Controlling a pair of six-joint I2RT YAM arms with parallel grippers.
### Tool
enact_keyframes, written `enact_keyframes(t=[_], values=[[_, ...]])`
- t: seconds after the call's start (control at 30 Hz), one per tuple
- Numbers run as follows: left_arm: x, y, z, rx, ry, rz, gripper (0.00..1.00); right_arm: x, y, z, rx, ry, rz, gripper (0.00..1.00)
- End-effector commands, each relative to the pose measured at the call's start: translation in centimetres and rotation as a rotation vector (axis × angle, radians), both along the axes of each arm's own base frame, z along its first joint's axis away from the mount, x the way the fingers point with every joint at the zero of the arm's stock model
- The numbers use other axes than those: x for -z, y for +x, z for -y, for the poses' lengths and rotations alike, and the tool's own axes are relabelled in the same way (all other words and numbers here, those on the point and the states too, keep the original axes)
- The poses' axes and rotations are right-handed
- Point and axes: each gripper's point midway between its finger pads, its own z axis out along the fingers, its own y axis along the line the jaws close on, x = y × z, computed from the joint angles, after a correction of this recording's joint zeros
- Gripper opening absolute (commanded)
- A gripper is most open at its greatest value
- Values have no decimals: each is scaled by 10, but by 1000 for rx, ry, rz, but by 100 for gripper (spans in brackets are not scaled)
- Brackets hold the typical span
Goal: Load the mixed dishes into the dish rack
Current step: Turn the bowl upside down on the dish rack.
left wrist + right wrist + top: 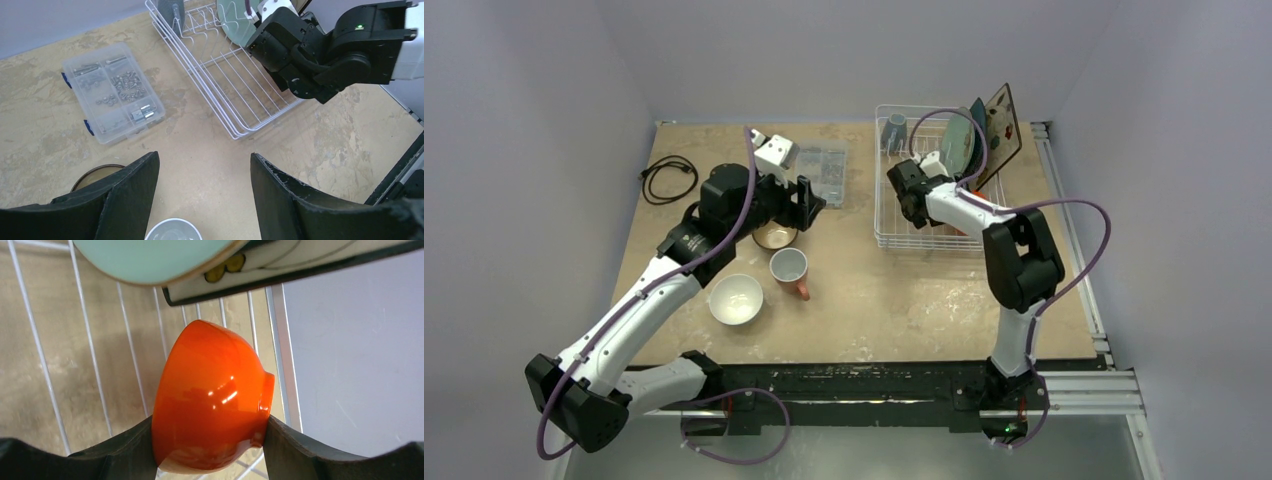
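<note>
Cable (667, 178): a black loop on the table's far-left side.
White bowl (735, 298): upright on the table, just left of the mug.
Brown bowl (774, 237): on the table, partly hidden under the left arm's wrist.
Left gripper (202, 157): above the table near the brown bowl, jaws wide apart with nothing between them.
Salmon-pink mug (790, 269): upright, between the white and brown bowls.
Clear box (113, 92): lid shut, small metal parts inside.
Dish rack (884, 235): on the table's right half.
Grey-blue mug (894, 128): in the rack's far-left corner.
Right gripper (209, 425): inside the rack, both fingers pressed against the orange bowl.
Orange bowl (210, 390): held tilted on its side over the rack wires; it may be touching them, but the view is unclear.
Pale green plate (952, 150), dark teal plate (976, 125), floral plate (1004, 120): 3 standing on edge at the rack's far-right end.
</note>
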Motion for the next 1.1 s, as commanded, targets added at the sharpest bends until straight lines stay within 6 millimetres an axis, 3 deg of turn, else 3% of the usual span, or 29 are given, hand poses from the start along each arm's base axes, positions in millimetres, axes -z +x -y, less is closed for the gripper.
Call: enact_keyframes(t=[0.0,0.27,0.53,0.83,1.07], values=[[-9,-1,5,23,-24,17,66,-26,-24,3,17,83,30,26],[-7,-1,5,24,-22,11,66,-4,-46,10,34,22,-75,31],[-6,-1,5,20,-17,10,66,3,-48,10,30,22,-88,47],[-6,1,4,18,-11,13,66,6,-43,5,16,36,-109,75],[-5,0,5,24,-9,12,66,-2,-43,-18,-70,113,-110,87]])
